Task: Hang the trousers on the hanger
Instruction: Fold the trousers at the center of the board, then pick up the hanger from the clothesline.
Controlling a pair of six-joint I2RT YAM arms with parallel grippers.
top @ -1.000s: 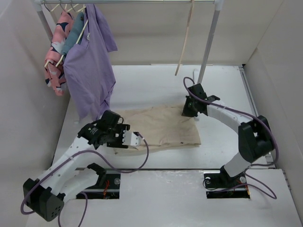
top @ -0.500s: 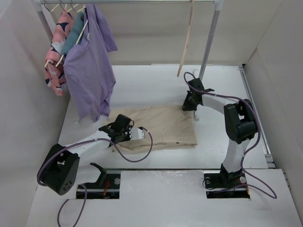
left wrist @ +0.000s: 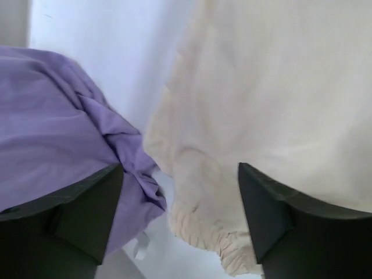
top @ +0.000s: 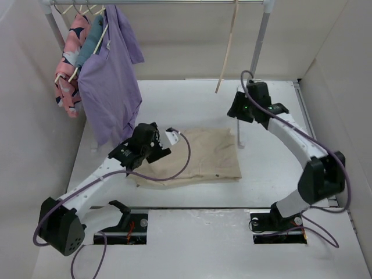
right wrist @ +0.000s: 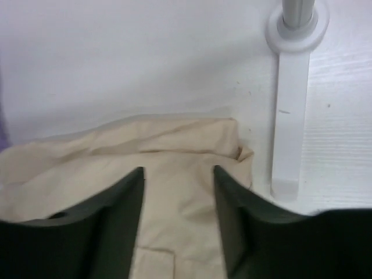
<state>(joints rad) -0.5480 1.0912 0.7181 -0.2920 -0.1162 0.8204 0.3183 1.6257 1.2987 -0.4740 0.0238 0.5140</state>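
Over table [top: 192, 99], top view: trousers [top: 197, 154] lie folded flat at centre, cream-beige, plain, wrinkled; hanger [top: 228, 52] hangs from rail [top: 174, 2], well apart. Left wrist: left gripper [left wrist: 180, 215] jaws wide, empty, above gathered edge beside purple shirt [left wrist: 52, 128]. Right wrist: right gripper [right wrist: 177, 215] jaws apart, empty, above far corner. Likely soft, light, limp (will sag); best pinched at both corners.

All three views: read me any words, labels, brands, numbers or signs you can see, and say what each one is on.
None can be read in any view.
The trousers, purple shirt and hanger are plain.
The pink garment bears only a pattern, no lettering.
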